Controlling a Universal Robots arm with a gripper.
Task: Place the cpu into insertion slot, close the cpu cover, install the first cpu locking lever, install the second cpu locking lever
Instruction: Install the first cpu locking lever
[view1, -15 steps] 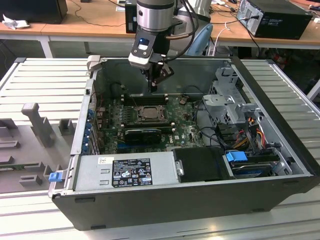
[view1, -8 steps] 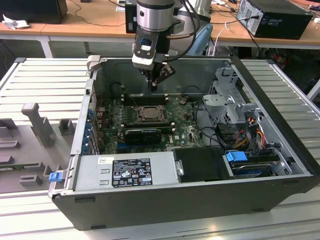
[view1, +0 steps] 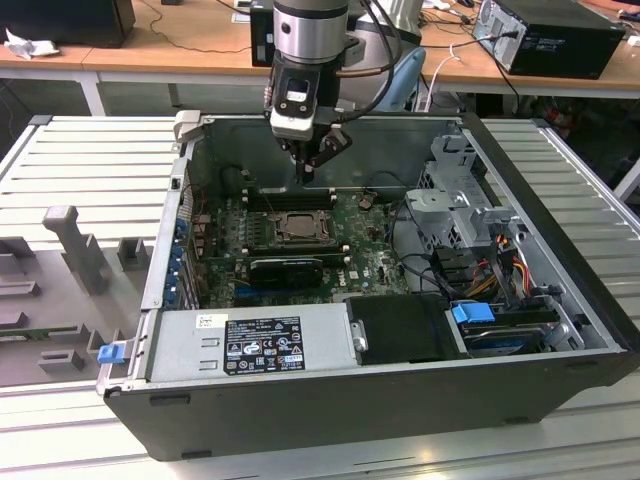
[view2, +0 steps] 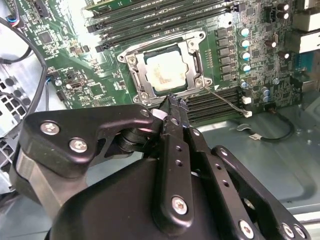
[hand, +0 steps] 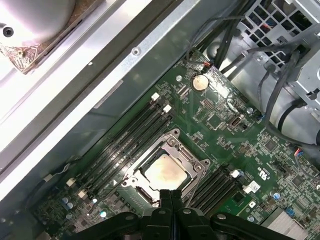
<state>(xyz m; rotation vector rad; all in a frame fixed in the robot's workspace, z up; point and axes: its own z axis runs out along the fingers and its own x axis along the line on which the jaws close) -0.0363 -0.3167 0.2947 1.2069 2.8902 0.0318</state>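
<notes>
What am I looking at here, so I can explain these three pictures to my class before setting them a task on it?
A robot arm reaches into an open computer case lying on a ribbed bench. The exterior view is from a camera off the arm; both wrist views ride on the arm, looking down past its jaws. On the green motherboard the cpu, a pale square chip, sits in the insertion slot. The jaws hang close above it, pressed together, with nothing between them.
</notes>
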